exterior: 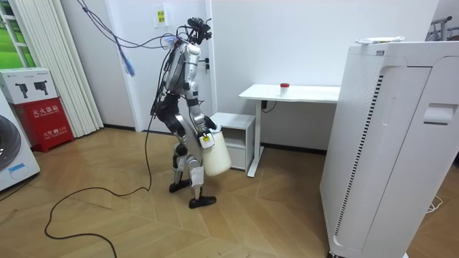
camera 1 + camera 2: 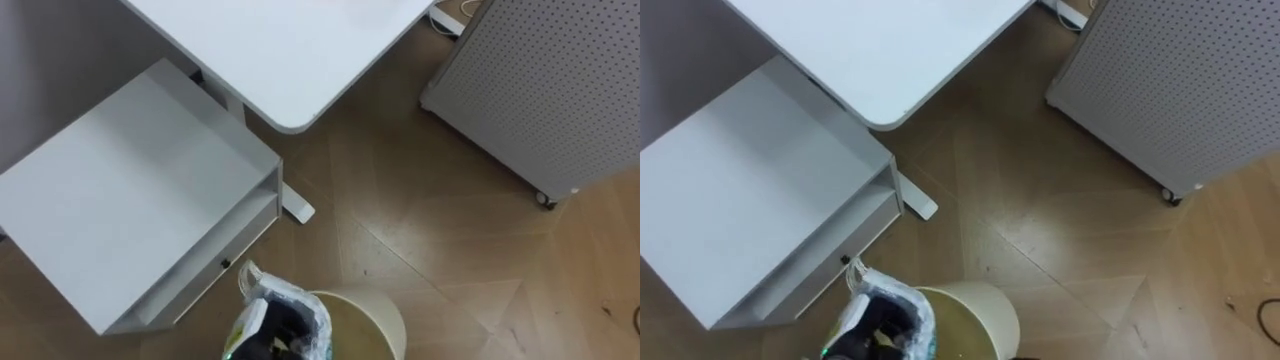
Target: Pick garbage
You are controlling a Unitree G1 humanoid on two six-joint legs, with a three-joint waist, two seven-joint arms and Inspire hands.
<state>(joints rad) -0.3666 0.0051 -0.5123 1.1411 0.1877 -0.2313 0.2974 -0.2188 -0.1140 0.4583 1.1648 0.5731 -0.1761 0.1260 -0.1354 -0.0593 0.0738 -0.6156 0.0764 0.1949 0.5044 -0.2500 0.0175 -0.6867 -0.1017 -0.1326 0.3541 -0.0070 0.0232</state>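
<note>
Left hand (image 2: 280, 332), at the lower left, fingers curled round a crumpled wrapper (image 2: 262, 292), the garbage. I hold it at the near-left rim of the cream bin (image 2: 378, 318), which I judge sets it up for a drop inside rather than beside. The bin hangs above the wood floor (image 2: 430, 230), just off the front corner of the low white cabinet (image 2: 130, 200) beside the desk (image 2: 290, 50). From the room view I read the forearm as bent forward and down at hip height. Which hand of mine carries the bin I cannot tell.
</note>
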